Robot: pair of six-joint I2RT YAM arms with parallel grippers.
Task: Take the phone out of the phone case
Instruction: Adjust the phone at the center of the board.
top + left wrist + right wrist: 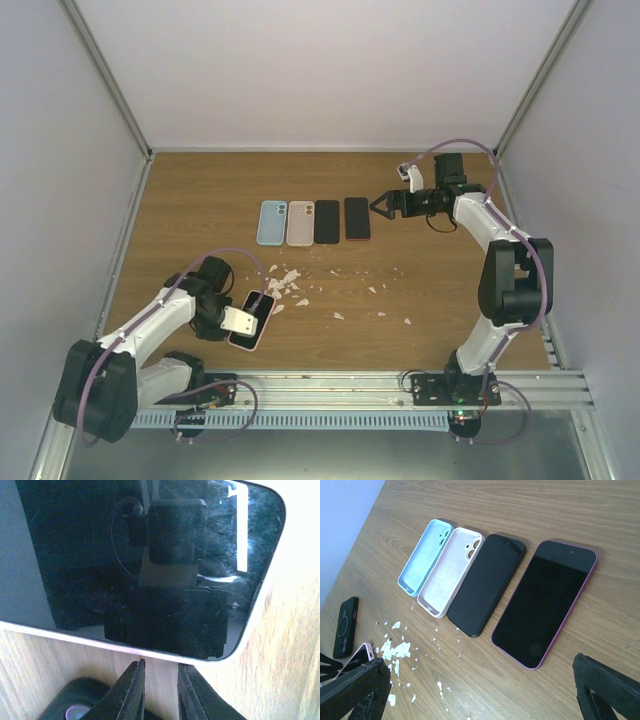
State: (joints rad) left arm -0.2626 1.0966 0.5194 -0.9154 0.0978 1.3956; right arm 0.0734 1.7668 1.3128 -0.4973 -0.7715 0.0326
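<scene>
Your left pincer (161, 664) has its fingers nearly together, with only a thin gap, just at the edge of the phone (150, 565) in its pale phone case (75, 636), lower left in the top view. It does not pinch the case. Your right pincer (480, 685) stands wide apart over the desk (600, 510).

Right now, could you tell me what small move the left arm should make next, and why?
Probably nudge the left fingers forward onto the rim of the pale pink case to start prying: they are nearly closed on nothing, just short of the black-screened phone still seated in it.
</scene>
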